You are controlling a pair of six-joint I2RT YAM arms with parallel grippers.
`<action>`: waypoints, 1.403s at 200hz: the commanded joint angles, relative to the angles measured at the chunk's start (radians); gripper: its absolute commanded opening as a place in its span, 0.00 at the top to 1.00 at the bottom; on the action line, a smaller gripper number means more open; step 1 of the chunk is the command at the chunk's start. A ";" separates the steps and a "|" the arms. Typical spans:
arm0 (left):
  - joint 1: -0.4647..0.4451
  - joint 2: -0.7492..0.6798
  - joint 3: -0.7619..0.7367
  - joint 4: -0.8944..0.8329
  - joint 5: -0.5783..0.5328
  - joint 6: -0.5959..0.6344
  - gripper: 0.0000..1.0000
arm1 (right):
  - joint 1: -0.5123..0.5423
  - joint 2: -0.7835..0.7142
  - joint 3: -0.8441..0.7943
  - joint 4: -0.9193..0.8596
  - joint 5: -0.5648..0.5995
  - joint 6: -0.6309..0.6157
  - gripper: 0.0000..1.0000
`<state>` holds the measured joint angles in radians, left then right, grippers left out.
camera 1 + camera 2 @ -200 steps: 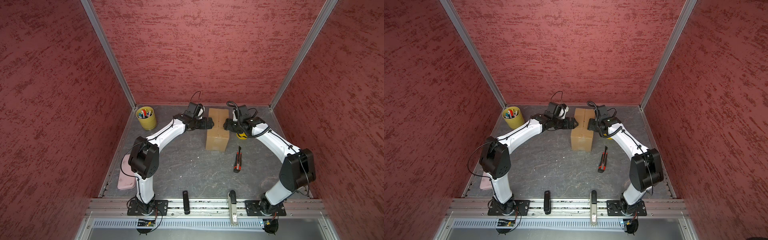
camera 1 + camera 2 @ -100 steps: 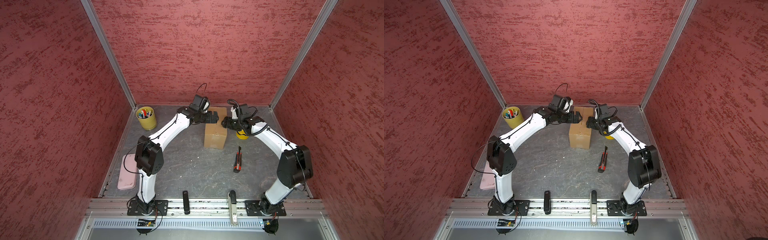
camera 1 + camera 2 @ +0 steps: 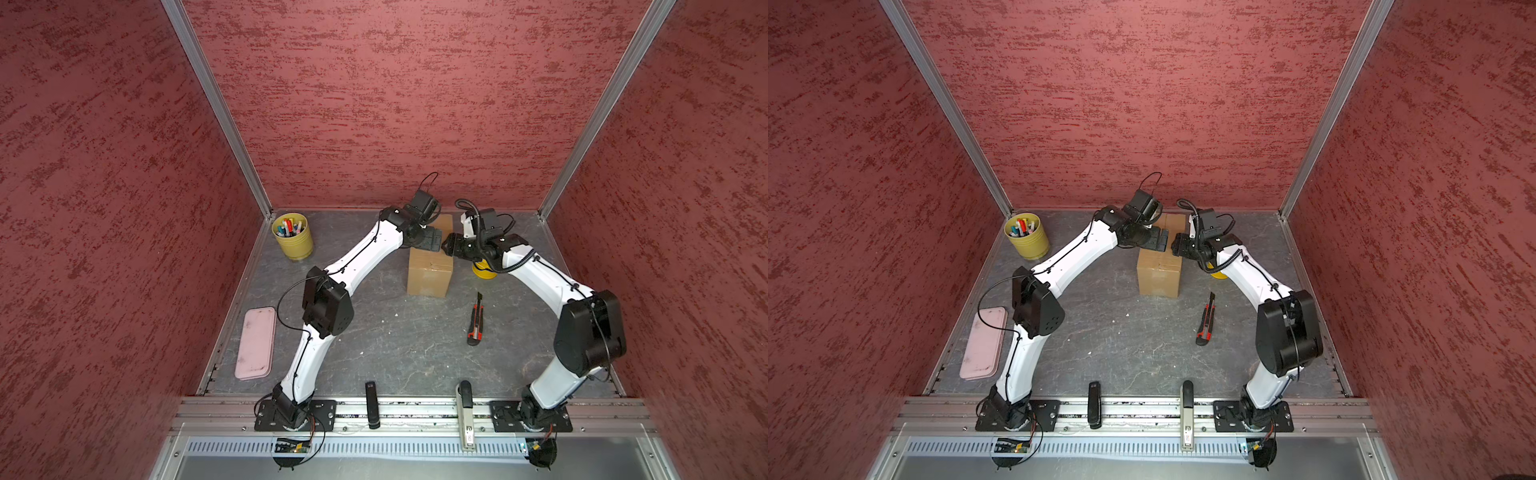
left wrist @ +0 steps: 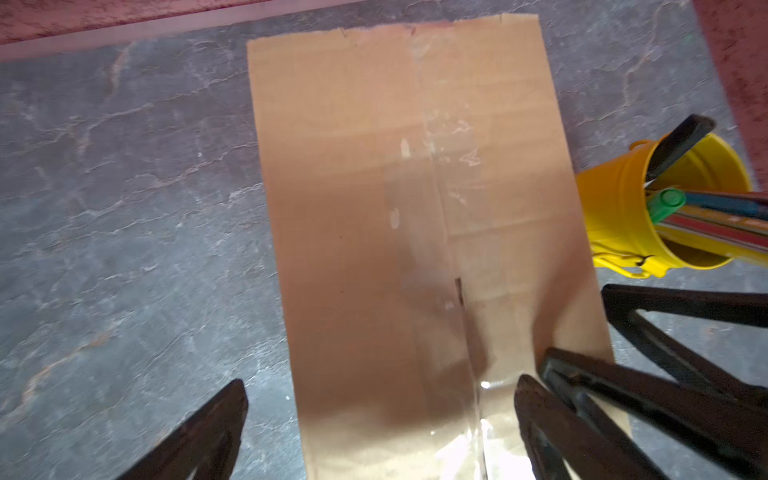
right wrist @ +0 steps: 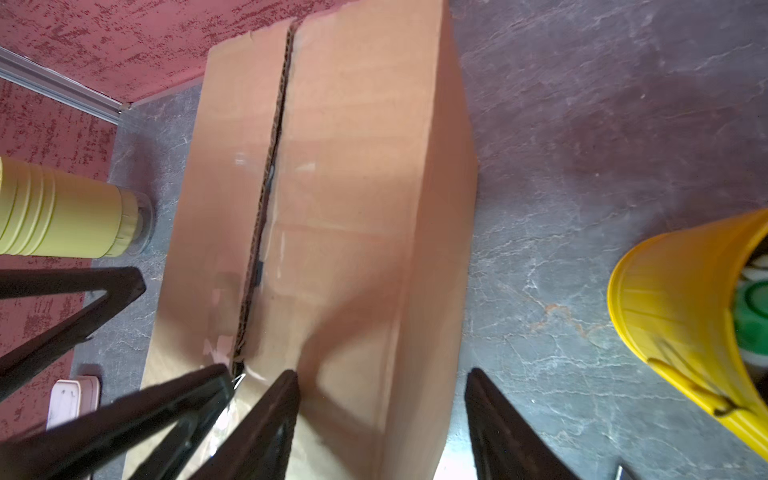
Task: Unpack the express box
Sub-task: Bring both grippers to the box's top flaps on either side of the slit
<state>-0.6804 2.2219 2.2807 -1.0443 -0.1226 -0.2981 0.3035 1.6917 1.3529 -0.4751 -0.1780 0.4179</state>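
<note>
The express box point(image 3: 429, 276) stood on the grey table point(image 3: 395, 353), flaps down, seam slightly parted, contents hidden. Well left of it a mustard cup point(image 3: 293, 239) held markers. Just right of it a bright yellow cup point(image 4: 615, 216) held pens. Over the box the left gripper point(image 4: 381, 382) and right gripper point(image 5: 381, 372) gaped, empty.

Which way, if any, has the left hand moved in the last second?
Yes. In a top view the left hand has swung rightward, away from the unmoved leftmost yellow pen cup, and now sits over the express box.
</note>
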 commanded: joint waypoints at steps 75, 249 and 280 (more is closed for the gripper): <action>-0.022 0.050 0.035 -0.021 -0.127 0.011 0.00 | -0.008 0.024 -0.030 0.003 -0.006 -0.004 0.37; -0.061 0.115 0.048 -0.027 -0.342 0.010 0.00 | -0.012 0.043 -0.040 0.009 -0.005 0.005 0.35; -0.068 0.117 0.048 -0.026 -0.385 0.011 0.01 | -0.016 0.041 -0.041 0.007 -0.002 0.006 0.35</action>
<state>-0.7479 2.2913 2.3203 -1.0462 -0.4335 -0.2981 0.2993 1.7077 1.3369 -0.4404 -0.1989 0.4217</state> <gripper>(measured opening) 0.997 0.647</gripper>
